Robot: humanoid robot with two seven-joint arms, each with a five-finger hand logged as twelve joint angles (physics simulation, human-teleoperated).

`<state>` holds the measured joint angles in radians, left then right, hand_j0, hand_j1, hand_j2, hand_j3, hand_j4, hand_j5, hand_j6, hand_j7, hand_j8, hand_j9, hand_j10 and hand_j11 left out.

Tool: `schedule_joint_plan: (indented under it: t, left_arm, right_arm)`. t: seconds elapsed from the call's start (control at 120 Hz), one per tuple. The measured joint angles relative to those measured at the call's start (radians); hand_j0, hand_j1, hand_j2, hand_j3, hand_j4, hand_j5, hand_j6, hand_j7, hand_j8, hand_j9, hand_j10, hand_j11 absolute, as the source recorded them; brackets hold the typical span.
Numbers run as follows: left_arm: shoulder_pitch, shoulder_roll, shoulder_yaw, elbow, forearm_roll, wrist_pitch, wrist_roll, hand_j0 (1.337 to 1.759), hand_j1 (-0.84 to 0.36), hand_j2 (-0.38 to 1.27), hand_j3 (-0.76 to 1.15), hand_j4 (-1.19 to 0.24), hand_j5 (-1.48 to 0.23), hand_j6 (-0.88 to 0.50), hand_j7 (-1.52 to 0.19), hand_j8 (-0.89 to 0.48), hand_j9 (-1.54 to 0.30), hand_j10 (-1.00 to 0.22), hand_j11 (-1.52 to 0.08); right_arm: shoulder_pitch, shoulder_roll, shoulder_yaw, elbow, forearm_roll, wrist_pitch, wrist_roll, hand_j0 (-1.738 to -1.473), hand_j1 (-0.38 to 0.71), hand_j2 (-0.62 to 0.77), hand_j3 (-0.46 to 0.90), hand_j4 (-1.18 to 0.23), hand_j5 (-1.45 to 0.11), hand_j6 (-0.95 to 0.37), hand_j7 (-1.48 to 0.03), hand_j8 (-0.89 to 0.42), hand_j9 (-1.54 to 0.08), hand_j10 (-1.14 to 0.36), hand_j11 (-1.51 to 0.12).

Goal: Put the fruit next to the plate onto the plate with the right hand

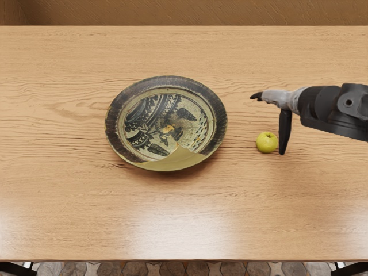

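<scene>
Light wooden surface (69,218), grain running left to right with a soft sheen toward its near edge, brown backdrop (184,11) beyond its far edge, patterned floor tiles (172,269) below its near edge.

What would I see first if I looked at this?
The big painted plate with its dark rim sits in the middle of the wooden table. Right of it lies a tiny yellow-green apple, with the right robot hand open just beside it.
</scene>
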<state>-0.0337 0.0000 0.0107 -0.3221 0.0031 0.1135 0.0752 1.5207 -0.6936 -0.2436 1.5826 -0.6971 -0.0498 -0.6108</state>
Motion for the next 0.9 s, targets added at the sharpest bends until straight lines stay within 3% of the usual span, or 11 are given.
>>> schedule_joint_plan:
  t: [0.2,0.667,0.9]
  left_arm:
    - [0.0,0.0,0.0,0.0,0.0,0.0,0.0,1.658,0.35,0.0,0.0,0.0,0.0,0.0,0.0,0.0,0.0,0.0,0.0]
    - [0.0,0.0,0.0,0.0,0.0,0.0,0.0,1.658,0.35,0.0,0.0,0.0,0.0,0.0,0.0,0.0,0.0,0.0,0.0]
    - [0.0,0.0,0.0,0.0,0.0,0.0,0.0,1.658,0.35,0.0,0.0,0.0,0.0,0.0,0.0,0.0,0.0,0.0,0.0]
  right_arm:
    - [-0.011,0.029,-0.035,0.003,-0.03,-0.05,0.0,-1.658,-0.31,-0.01,0.0,-0.04,-0.04,-0.04,-0.04,-0.04,-0.04,-0.04,-0.04]
    - [-0.035,0.047,-0.125,0.056,-0.08,-0.248,0.0,-1.658,-0.09,-0.04,0.0,-0.22,-0.28,-0.22,-0.28,-0.22,-0.28,-0.22,-0.28]
    - [-0.063,0.072,-0.151,0.047,-0.09,-0.292,0.0,-1.658,-0.04,-0.05,0.0,-0.26,-0.34,-0.26,-0.34,-0.26,-0.34,-0.26,-0.34]
